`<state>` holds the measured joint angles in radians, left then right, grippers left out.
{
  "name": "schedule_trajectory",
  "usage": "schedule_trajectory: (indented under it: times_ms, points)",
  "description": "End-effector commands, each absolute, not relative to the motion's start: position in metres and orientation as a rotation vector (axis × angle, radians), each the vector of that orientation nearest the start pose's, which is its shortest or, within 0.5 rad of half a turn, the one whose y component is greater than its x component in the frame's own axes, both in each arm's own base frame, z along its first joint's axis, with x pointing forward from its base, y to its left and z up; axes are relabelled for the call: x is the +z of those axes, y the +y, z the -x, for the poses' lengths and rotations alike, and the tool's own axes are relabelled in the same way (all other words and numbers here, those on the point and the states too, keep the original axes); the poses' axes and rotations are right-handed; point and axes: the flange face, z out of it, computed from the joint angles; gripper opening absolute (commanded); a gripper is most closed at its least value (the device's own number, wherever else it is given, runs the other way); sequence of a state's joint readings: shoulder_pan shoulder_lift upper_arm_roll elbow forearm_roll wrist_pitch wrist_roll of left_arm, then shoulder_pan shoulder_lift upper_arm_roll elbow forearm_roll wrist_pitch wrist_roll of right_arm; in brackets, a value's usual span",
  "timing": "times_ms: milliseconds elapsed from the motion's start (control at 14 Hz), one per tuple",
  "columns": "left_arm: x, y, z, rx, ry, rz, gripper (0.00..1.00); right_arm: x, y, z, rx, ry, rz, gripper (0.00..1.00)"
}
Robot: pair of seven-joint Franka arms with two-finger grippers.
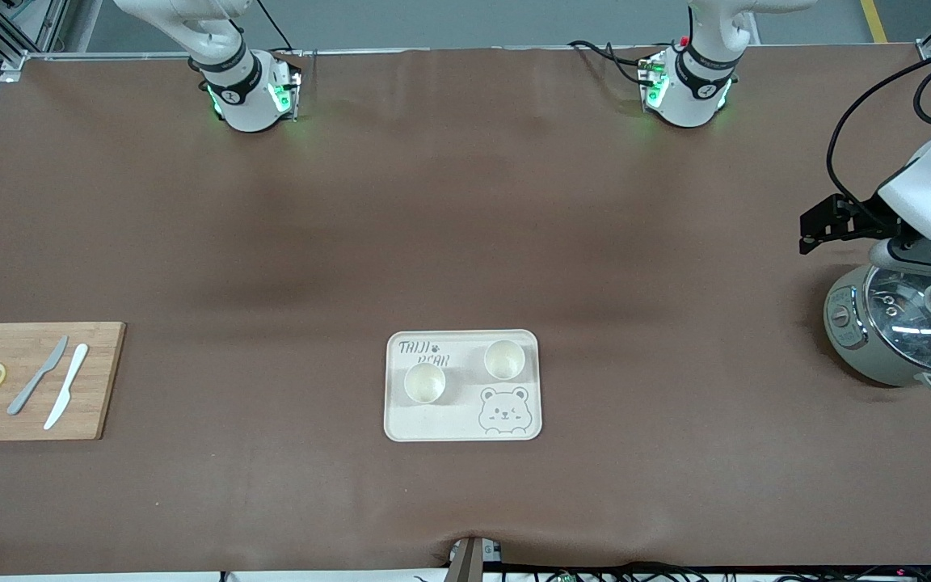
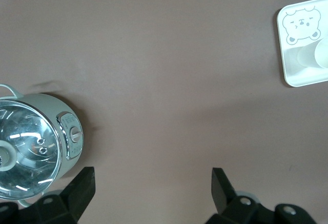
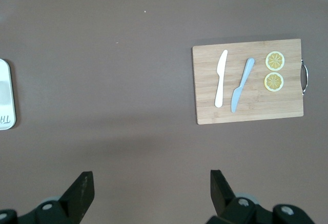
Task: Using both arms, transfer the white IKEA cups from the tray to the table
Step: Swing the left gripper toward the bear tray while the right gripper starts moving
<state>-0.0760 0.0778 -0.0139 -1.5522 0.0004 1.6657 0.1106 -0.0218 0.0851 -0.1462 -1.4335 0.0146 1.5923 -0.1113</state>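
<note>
1. Nearest the front camera lies the tray, a cream rounded rectangle with a raised rim, resting flat on the brown table.
2. Two white cups stand upright on it, apart from each other: one cup below the grey lettering, at about nine o'clock from the tray's centre, and the other cup at about one o'clock, just above the bear drawing.
3. Both cups are small, handleless and slightly tapered. I judge them light and stiff, probably smooth-walled and a little slippery, and likely to tip if nudged at the rim.
4. A sensible hold is across the body, fingers on two facing walls a little below the rim; pinching one wall over the rim would also work, though the material cannot be told from here, so a gentle squeeze is safer.
5. The left gripper hangs over the table beside a lidded grey pot at the left arm's end, fingers spread wide and empty.
6. The right gripper shows in its own wrist view and partly at the left edge of the front view, over bare table between the tray and a wooden board carrying two knives and two lemon slices; its fingers are wide and hold nothing.
7. Neither cup has yet left the tray.
</note>
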Motion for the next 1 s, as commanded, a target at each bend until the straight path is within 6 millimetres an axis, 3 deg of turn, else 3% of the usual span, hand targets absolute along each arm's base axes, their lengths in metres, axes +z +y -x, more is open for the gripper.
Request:
schedule_trajectory:
  times_ms: [0, 286, 500, 714, 929]
  points:
    - [0.600, -0.054, -0.586, -0.067, 0.296, 3.110, 1.00, 0.649, -0.077, -0.578, -0.118, 0.055, 3.138, 1.00]
    - [0.605, -0.056, -0.585, -0.084, 0.310, 3.113, 1.00, 0.650, -0.073, -0.578, -0.123, 0.045, 3.138, 1.00]
    - [0.602, -0.068, -0.586, -0.082, 0.319, 3.158, 1.00, 0.649, -0.073, -0.578, -0.118, 0.045, 3.138, 1.00]
    - [0.580, -0.077, -0.598, -0.031, 0.220, 3.236, 1.00, 0.647, -0.069, -0.579, -0.113, 0.033, 3.138, 1.00]
    - [0.555, -0.129, -0.629, 0.001, 0.134, 3.237, 1.00, 0.646, -0.062, -0.580, -0.108, 0.024, 3.137, 1.00]
